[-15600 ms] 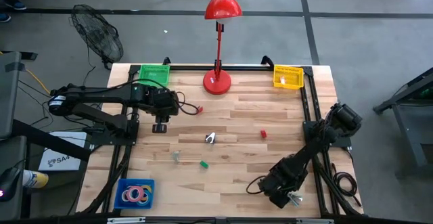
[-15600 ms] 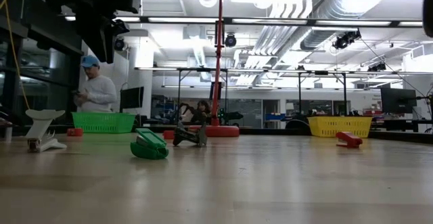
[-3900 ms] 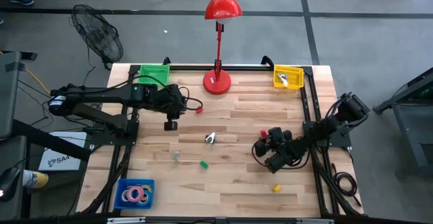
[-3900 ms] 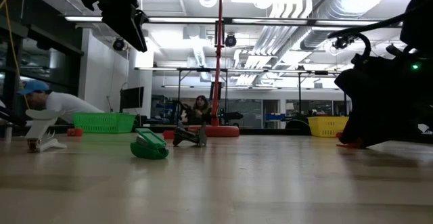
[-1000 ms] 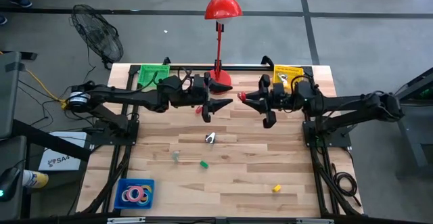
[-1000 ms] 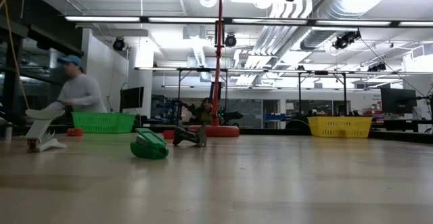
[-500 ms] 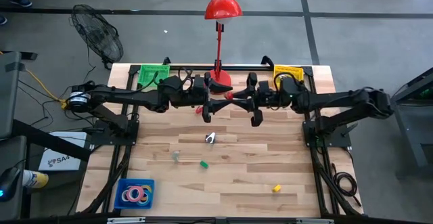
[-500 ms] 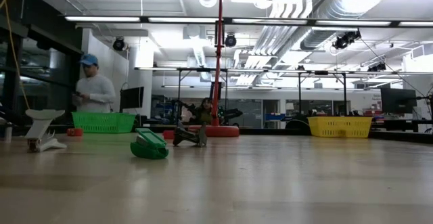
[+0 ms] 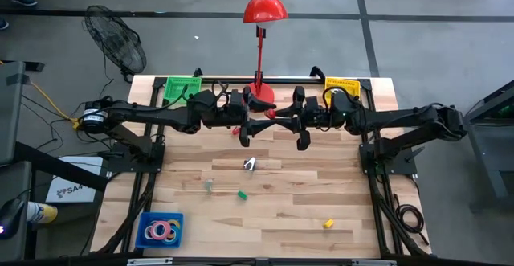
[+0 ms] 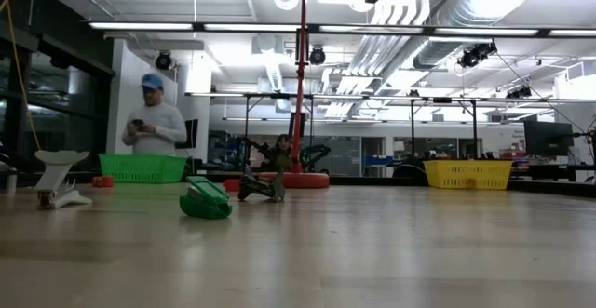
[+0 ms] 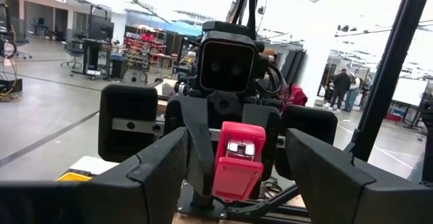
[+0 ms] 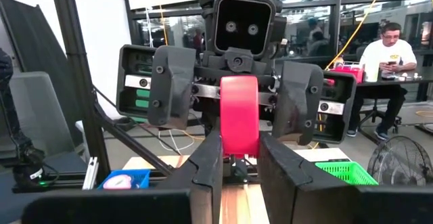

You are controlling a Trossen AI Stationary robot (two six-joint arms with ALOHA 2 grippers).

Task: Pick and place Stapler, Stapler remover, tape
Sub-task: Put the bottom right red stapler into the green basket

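Two arms meeting near 12 o'clock before the red lamp [image 9: 259, 96]: left gripper [image 9: 259, 127] and right gripper [image 9: 277, 120] tip to tip, red stapler [image 9: 271, 114] between. Tape [image 9: 161, 231] in blue tray [image 9: 144, 220] at 7 o'clock.

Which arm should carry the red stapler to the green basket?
Likely left. The left gripper is open around the red stapler the right gripper holds, and the green basket is on its side.

My wooden surface [image 9: 281, 194] carries green [image 9: 182, 88], yellow [image 9: 341, 91] and blue [image 9: 160, 231] baskets, a red lamp [image 9: 258, 97] and small scattered items.
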